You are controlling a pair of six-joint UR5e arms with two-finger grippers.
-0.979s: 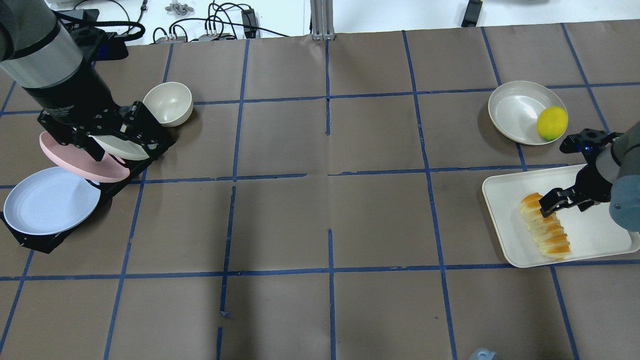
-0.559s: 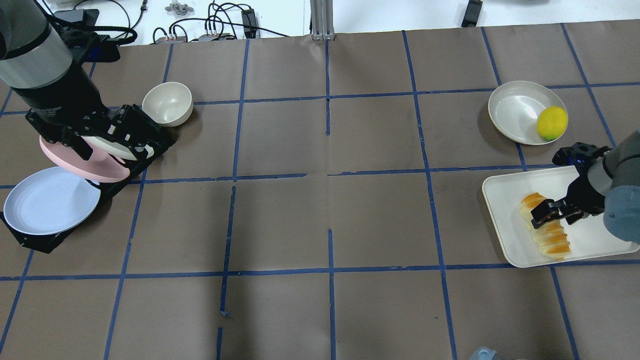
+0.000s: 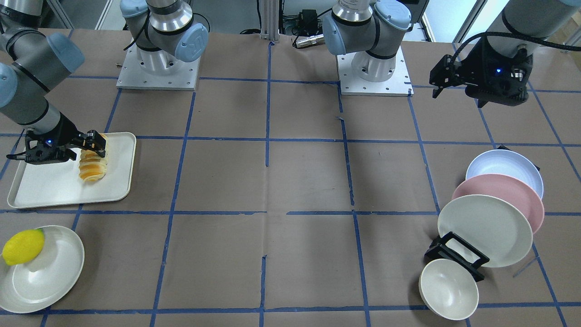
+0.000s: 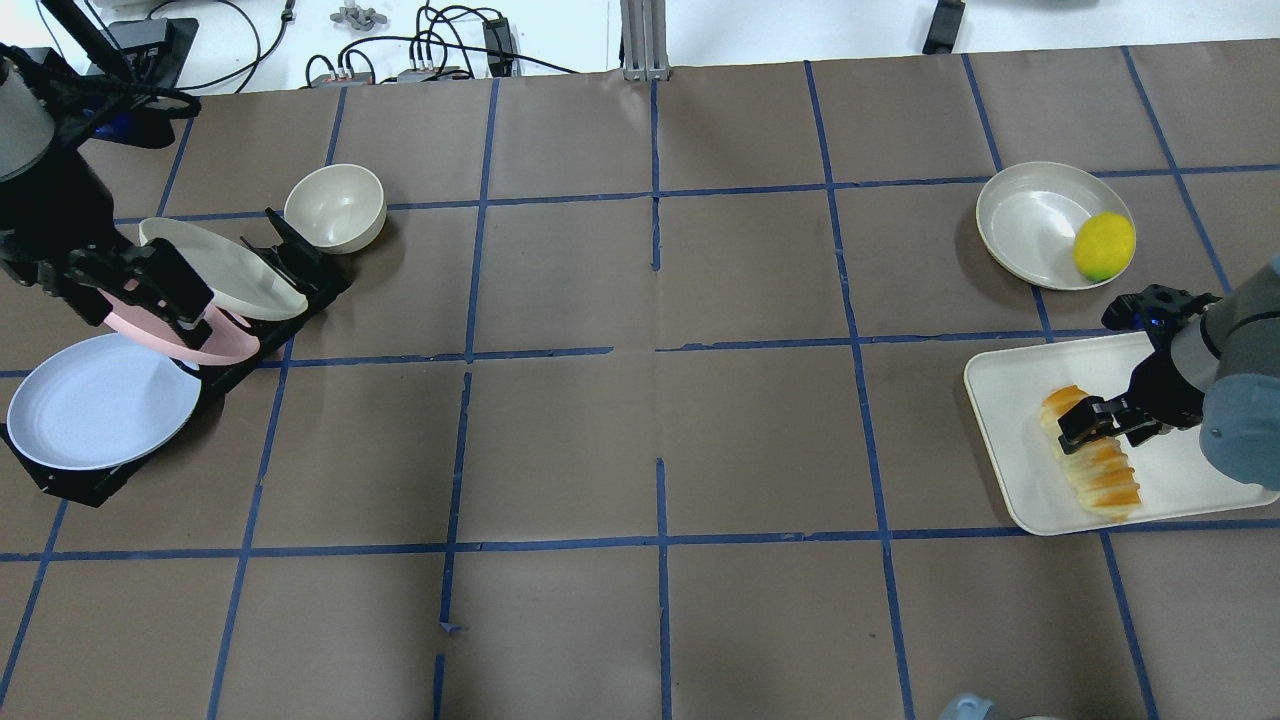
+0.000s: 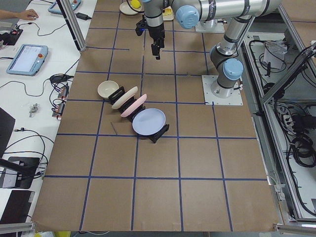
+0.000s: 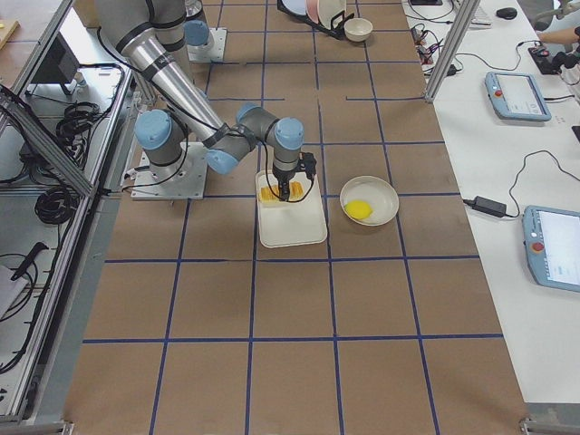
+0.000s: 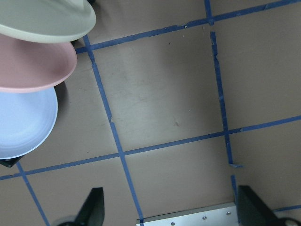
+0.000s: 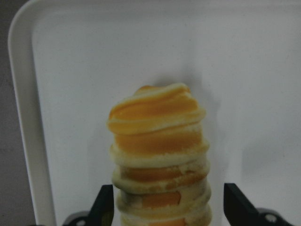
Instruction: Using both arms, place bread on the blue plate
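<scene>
The bread [image 4: 1092, 468] lies on a white tray [image 4: 1180, 480] at the right; it also shows in the front view [image 3: 92, 164] and the right wrist view [image 8: 160, 150]. My right gripper [image 4: 1086, 421] is open and low over the bread's far end, one finger [image 8: 106, 207] on each side of the loaf. The blue plate [image 4: 100, 400] leans in a black rack [image 4: 75, 485] at the left; it also shows in the front view [image 3: 504, 164] and the left wrist view [image 7: 23, 122]. My left gripper [image 4: 158, 290] is open and empty, held high above the rack.
A pink plate [image 4: 215, 345] and a cream plate [image 4: 235, 275] stand in the same rack behind the blue plate. A cream bowl [image 4: 335, 208] sits beyond the rack. A yellow lemon [image 4: 1104, 246] rests on a cream plate [image 4: 1030, 225] beyond the tray.
My right gripper has come down and slid left along the bread. My left arm has drawn back to the left, uncovering the cream plate.
</scene>
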